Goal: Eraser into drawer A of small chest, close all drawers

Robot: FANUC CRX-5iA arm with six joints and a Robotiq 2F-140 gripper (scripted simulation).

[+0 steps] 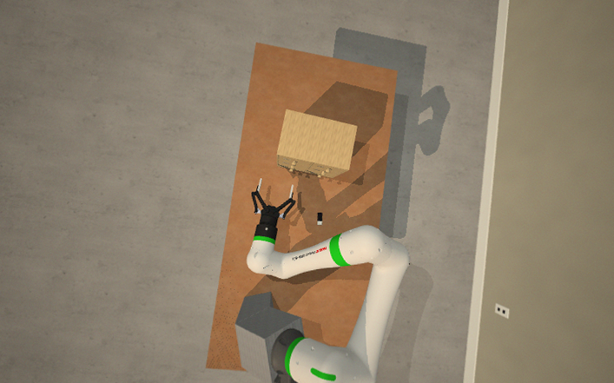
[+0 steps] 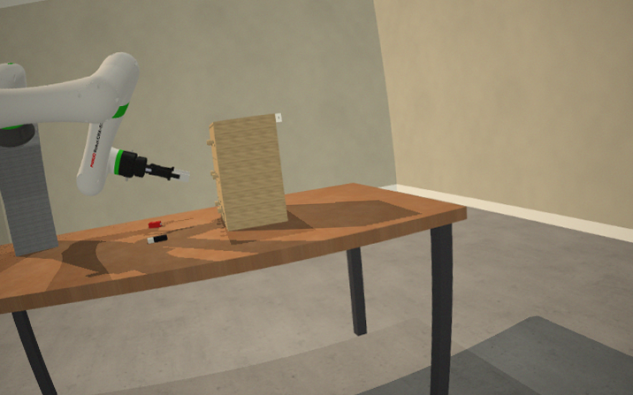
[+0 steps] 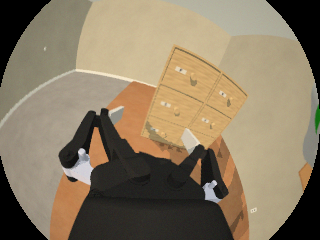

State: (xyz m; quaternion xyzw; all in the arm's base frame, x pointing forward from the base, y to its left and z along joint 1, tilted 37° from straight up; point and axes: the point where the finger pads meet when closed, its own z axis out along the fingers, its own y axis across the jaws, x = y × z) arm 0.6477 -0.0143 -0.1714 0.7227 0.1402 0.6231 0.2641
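Note:
The wooden chest (image 1: pixel 317 141) stands upright in the middle of the table, also in the side view (image 2: pixel 248 170). The wrist view shows its front (image 3: pixel 194 103) with two columns of knobbed drawers, all pushed in; the labels are too small to read. The eraser (image 1: pixel 320 218), a small black-and-white block, lies flat on the table in front of the chest, also in the side view (image 2: pixel 156 239). My gripper (image 1: pixel 275 186) (image 2: pixel 180 175) is open and empty. It points level at the chest front from a short distance, well above the table. Its right fingertip overlaps the chest's lower edge in the wrist view (image 3: pixel 152 127).
A small red object (image 2: pixel 154 224) lies on the table just behind the eraser. The grey pedestal (image 2: pixel 22 193) of the arm stands at the table's left end. A wall runs along the right side (image 1: pixel 485 179).

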